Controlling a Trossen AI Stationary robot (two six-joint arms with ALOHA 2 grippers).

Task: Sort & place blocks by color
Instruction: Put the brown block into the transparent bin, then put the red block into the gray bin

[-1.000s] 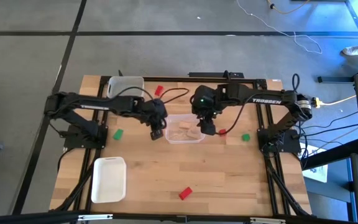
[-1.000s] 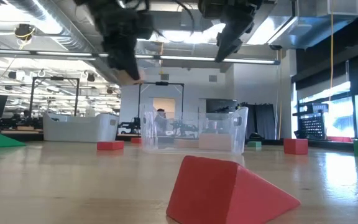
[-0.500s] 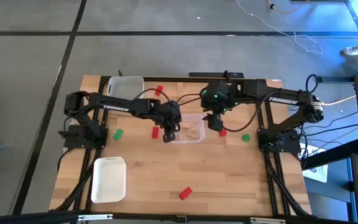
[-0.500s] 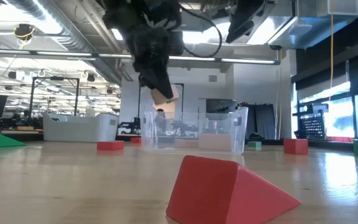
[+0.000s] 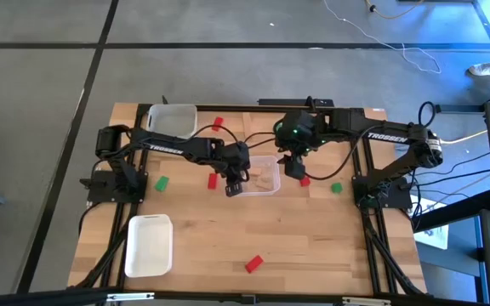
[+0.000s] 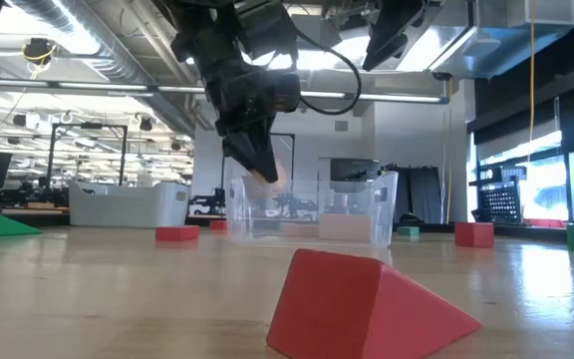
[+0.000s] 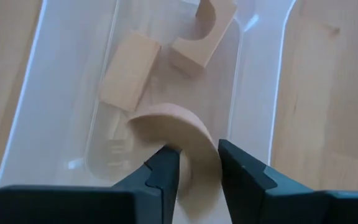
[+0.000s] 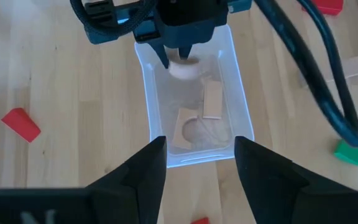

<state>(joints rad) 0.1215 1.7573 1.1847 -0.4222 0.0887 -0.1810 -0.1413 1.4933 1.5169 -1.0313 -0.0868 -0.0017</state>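
Note:
My left gripper is opening around a plain light-wood arch block and hangs over the left end of the clear tray. In the low view the block is level with the tray's rim. Two light-wood blocks lie in the tray: a rectangular one and an arch. My right gripper is open, high above the tray's right end. Red blocks and green blocks lie on the table. My left gripper has the arch block's curved band between its two opening fingers, one in its hollow and one at its outer edge. The fingers come from above, pointing down. The block is lifted clear, its curved edge pointing down into the tray.
A red wedge lies near the table's near edge and fills the front of the low view. One white tray stands at the far left, another at the near left. Bare wood lies between the clear tray and the wedge.
My left gripper has carried the light-wood block toward the table's right, from beside the clear tray to over its left end, and has come down to the rim. My right gripper has drawn a little up and to the right from over the tray, then kept still.

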